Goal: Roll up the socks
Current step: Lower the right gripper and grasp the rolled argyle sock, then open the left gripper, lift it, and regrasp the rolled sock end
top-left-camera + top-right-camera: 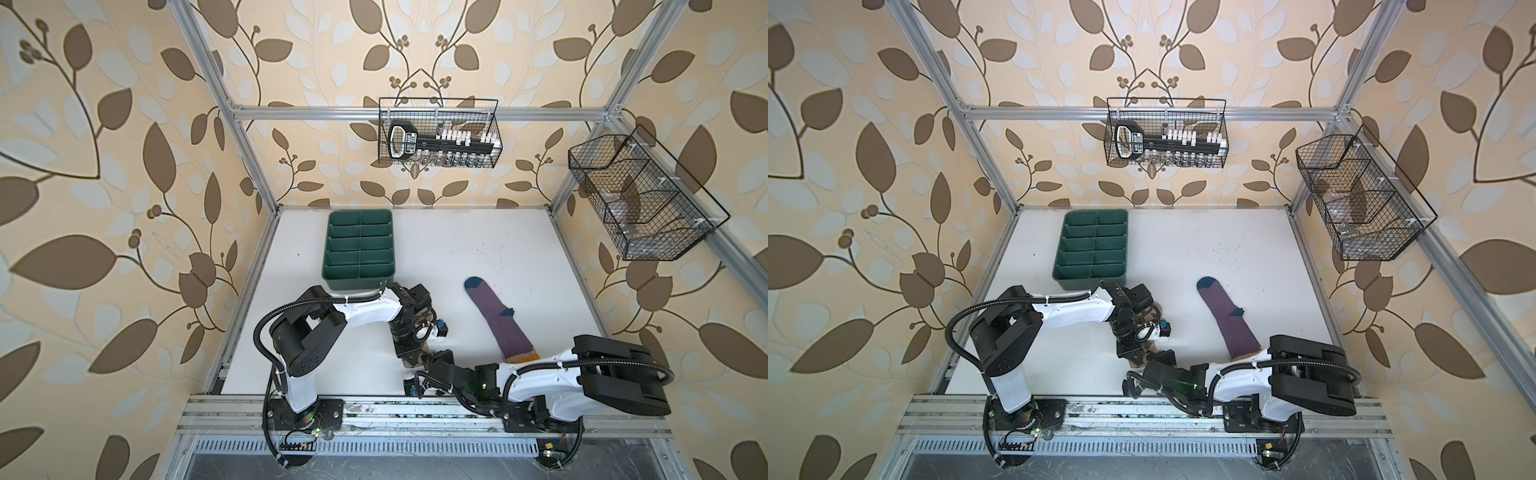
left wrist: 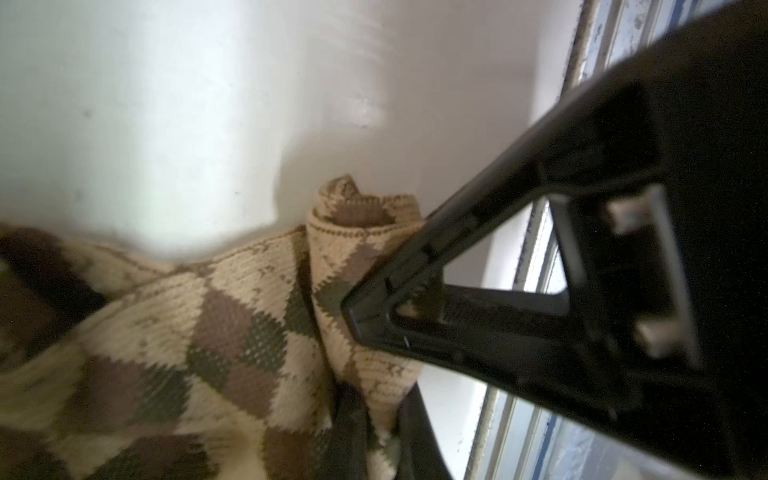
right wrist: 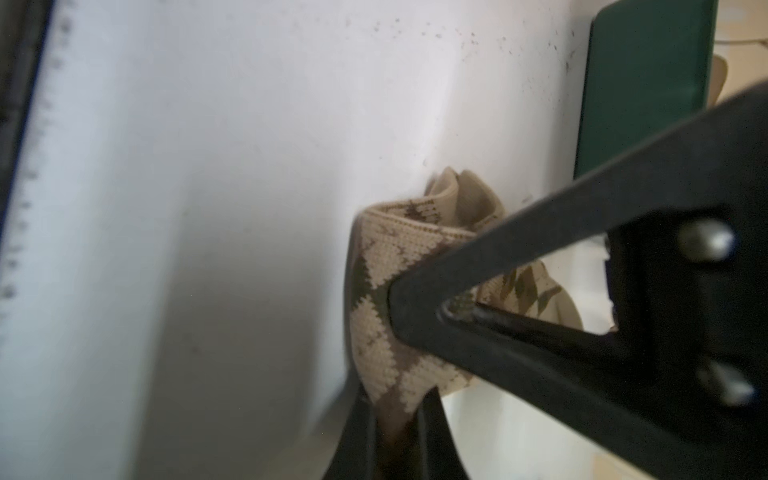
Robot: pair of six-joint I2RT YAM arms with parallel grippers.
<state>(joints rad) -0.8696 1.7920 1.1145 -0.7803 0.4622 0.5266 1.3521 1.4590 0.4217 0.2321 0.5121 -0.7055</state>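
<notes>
The left gripper is pinching the tan argyle sock, its fingers drawn nearly together on the fabric just below the rolled end. The right gripper is also clamping that sock, its jaws closed tight on the same curled end from the opposite side. In the wrist views the two grippers are meeting tip to tip at the roll. That end is curling into a short, loose coil standing off the white table, while the rest of the sock is trailing away unrolled beneath the left arm's wrist. In both top views this is happening near the front middle of the table, in front of the green divided tray and apart from it.

The purple sock is lying flat and unrolled to the right of the grippers. No gripper is touching it. Its dark blue toe is pointing toward the far side, and its orange-yellow cuff is lying just beside the right arm.
</notes>
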